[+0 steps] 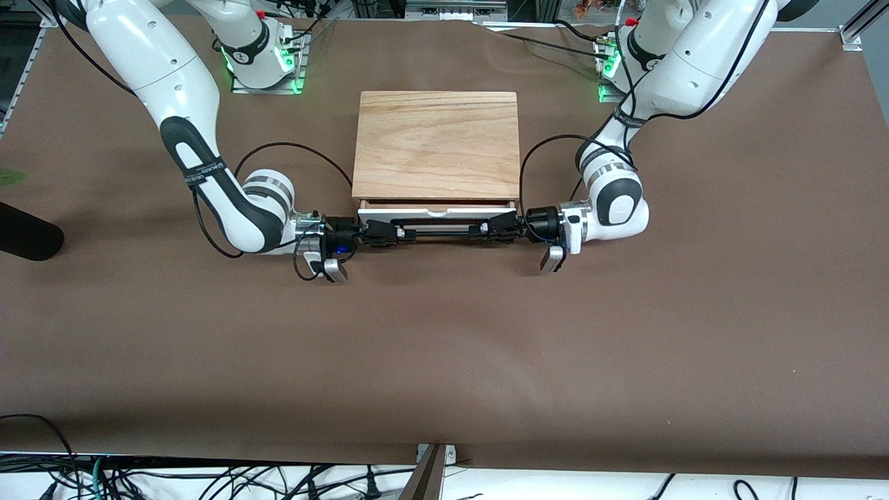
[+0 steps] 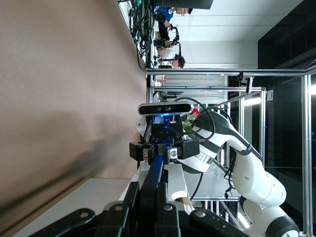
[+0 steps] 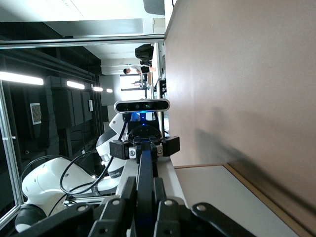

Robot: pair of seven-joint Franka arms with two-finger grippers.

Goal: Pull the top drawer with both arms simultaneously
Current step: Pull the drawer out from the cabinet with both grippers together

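Note:
The top drawer's white front (image 1: 437, 212) stands out a little from under the cabinet's wood top board (image 1: 436, 139). Its long black bar handle (image 1: 441, 233) runs along the front. My right gripper (image 1: 397, 234) is shut on the handle's end toward the right arm. My left gripper (image 1: 484, 230) is shut on the end toward the left arm. In the left wrist view my left gripper (image 2: 147, 195) clamps the bar (image 2: 154, 170) beside the drawer front (image 2: 89, 195). In the right wrist view my right gripper (image 3: 143, 190) clamps the bar (image 3: 144, 165) beside the drawer front (image 3: 222, 192).
The cabinet stands mid-table on a brown mat (image 1: 444, 347), between the two arm bases. Black cables (image 1: 278, 149) loop from each wrist beside the cabinet. Each wrist view shows the other arm's gripper at the handle's other end.

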